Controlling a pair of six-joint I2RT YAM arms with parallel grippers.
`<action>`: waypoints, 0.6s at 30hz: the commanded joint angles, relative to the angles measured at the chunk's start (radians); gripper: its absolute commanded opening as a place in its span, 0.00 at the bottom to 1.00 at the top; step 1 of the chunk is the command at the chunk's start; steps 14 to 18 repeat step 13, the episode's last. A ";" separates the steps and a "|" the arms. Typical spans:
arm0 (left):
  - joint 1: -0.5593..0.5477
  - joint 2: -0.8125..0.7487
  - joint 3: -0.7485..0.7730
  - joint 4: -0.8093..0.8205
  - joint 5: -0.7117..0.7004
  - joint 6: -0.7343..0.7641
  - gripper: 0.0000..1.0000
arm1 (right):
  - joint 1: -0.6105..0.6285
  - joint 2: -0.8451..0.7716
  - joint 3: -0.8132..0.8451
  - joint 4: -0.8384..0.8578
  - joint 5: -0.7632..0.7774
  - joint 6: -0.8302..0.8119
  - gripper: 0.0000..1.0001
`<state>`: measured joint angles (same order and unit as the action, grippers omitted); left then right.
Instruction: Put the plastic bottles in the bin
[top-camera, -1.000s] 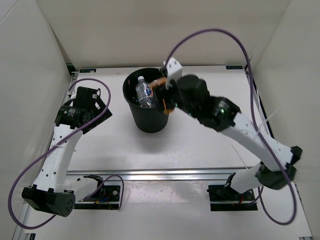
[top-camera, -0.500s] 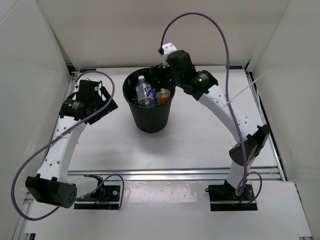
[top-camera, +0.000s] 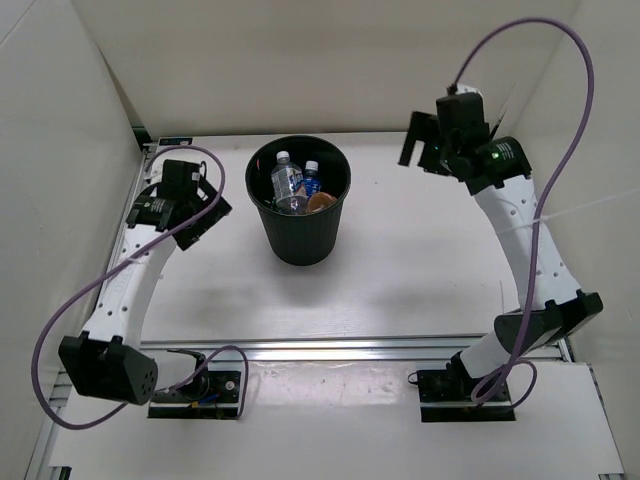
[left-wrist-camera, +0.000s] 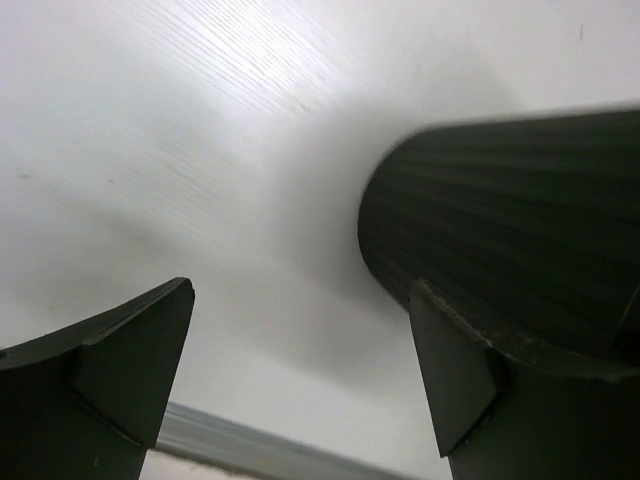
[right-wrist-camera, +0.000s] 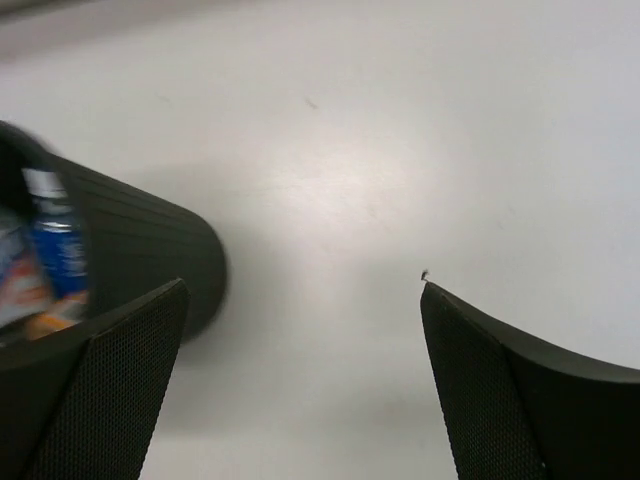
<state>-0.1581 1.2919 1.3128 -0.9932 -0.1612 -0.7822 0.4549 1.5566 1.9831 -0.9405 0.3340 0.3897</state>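
Broad white table (top-camera: 400, 270) below everything. On it, toward the far middle, large round black plastic bin (top-camera: 300, 240): upright, long axis vertical, mouth open to the ceiling, wall tapering down to the base.

Left arm (top-camera: 130, 280) near the bin on its left side. Left jaws spread wide and holding nothing, ribbed bin wall close ahead in the wrist view. Right arm (top-camera: 520, 230) well apart on the right. Right jaws likewise wide apart and bare, only table between them.

Inside the bin, three plastic bottles in sight:
- Clear blue-labelled bottle (top-camera: 287, 183) with white cap, leaning steeply, cap up toward the far-left rim.
- Second blue-labelled bottle (top-camera: 311, 180) with white cap just beside it, also cap up.
- Short orange bottle (top-camera: 322, 202) lower against the right wall, axis too hidden to tell.

Any others beneath these: impossible to say. No bottle in sight outside the bin.

Step in hand, by the look of it: standing clear with everything visible binned. Keep both sets of jaws wide and high. Steer well off the rolled rim so as not to tip the bin. Scan the table once more before counting the task done.
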 joint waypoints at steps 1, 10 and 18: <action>0.017 -0.091 -0.020 -0.044 -0.262 -0.130 1.00 | -0.076 -0.109 -0.136 -0.146 -0.023 0.099 1.00; 0.147 -0.057 -0.064 -0.283 -0.722 -0.497 1.00 | -0.061 -0.274 -0.328 -0.109 0.025 0.186 1.00; 0.147 -0.036 -0.082 -0.392 -0.842 -0.697 1.00 | -0.061 -0.285 -0.360 -0.119 -0.026 0.173 1.00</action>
